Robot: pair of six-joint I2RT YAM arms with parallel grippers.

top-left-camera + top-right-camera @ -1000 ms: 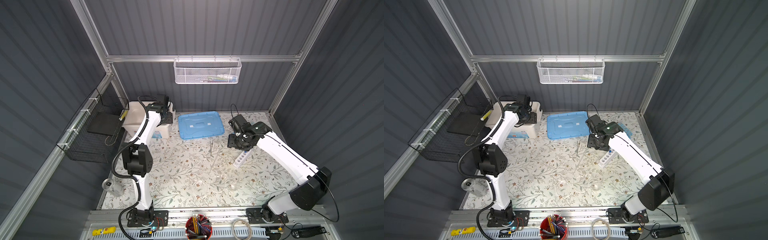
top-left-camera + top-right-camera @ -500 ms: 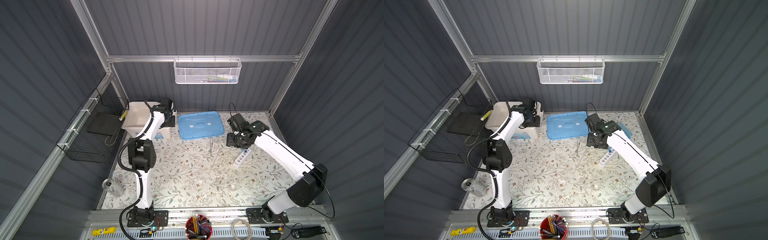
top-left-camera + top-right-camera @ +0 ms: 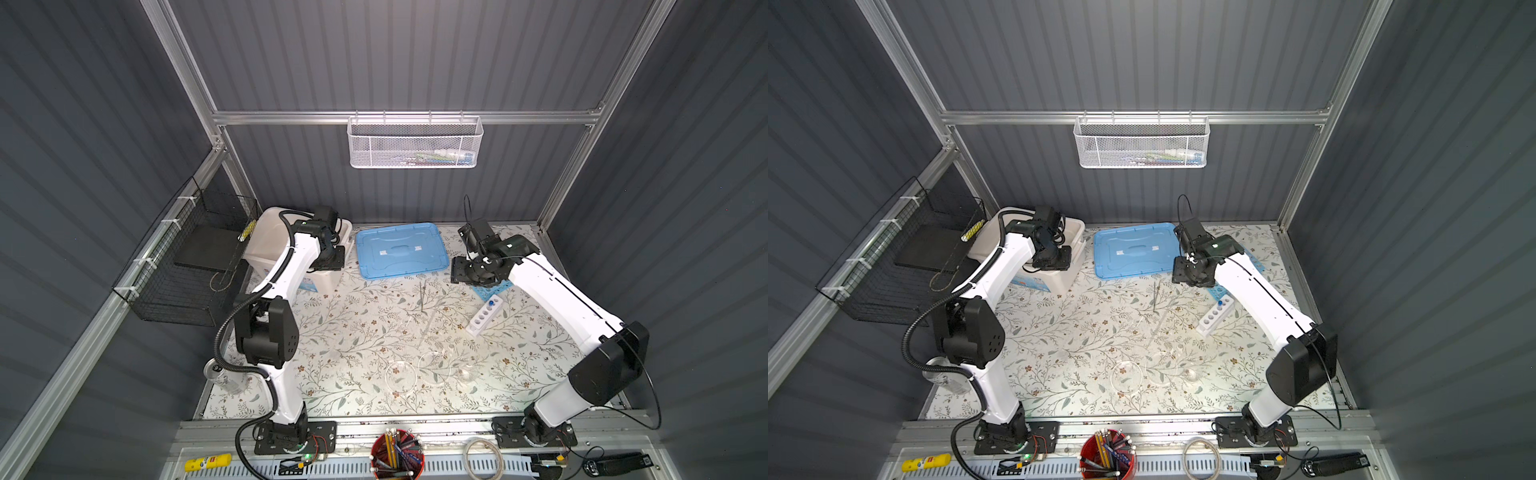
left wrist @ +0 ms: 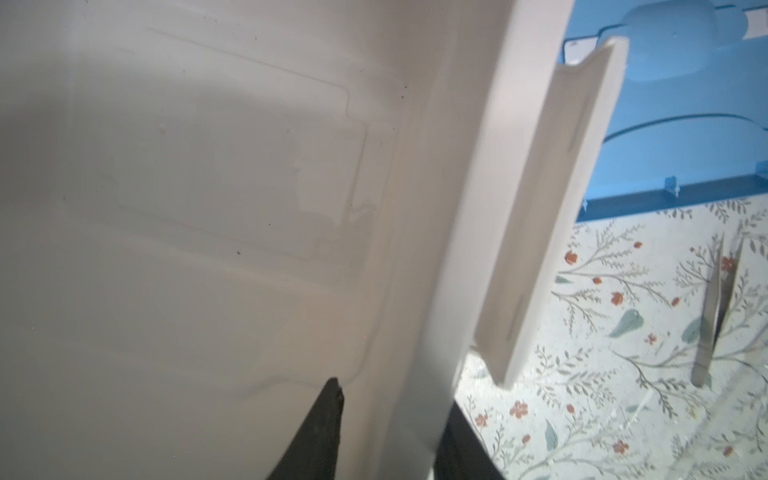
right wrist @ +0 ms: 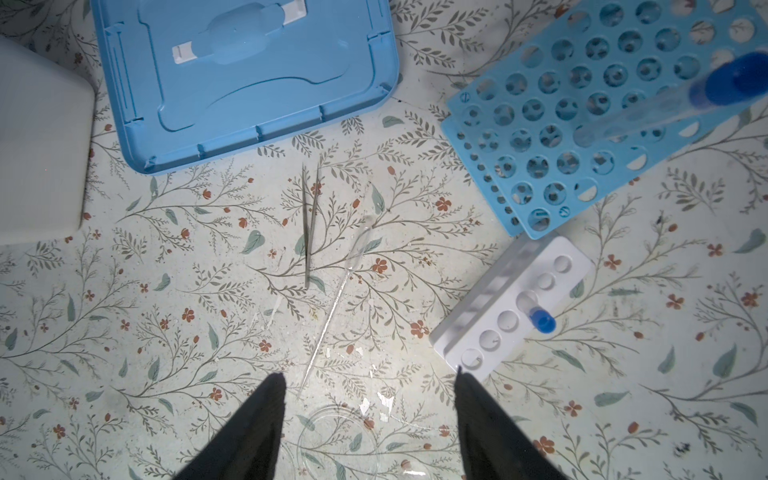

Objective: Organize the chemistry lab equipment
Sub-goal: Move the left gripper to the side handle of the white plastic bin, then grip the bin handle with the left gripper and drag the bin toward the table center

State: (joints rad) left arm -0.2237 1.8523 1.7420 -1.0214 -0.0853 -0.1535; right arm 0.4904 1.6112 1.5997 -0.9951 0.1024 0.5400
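Nearest the front rail stood a red cup of pencils (image 3: 397,456). Beyond it, on the floral table cover (image 3: 332,332), two round shallow glass dishes (image 3: 402,376) lay side by side, with a small glass vessel (image 3: 467,372) near them on the right.

Farther in, a slim clear pipette (image 5: 332,307) lay flat. Thin metal tweezers (image 5: 309,224) lay just beside its wide end, apart from it. To their right a white tube rack (image 5: 552,282) held one blue-capped test tube (image 5: 540,318). The rack's far end sat just beside a blue perforated rack (image 5: 494,120), where a second blue-capped tube (image 5: 715,91), blurred, leaned.

The right gripper (image 5: 368,376) hung above the table near the blue rack, its fingers spread wide with nothing between them. Behind it a blue lid (image 3: 399,249) lay flat.

At the far left stood a white bin (image 3: 270,232). The left gripper (image 4: 395,395) straddled the bin's side wall, one finger (image 4: 324,428) inside and the other outside. Whether they pinched the wall could not be told.

On the back wall hung a white mesh basket (image 3: 415,143).
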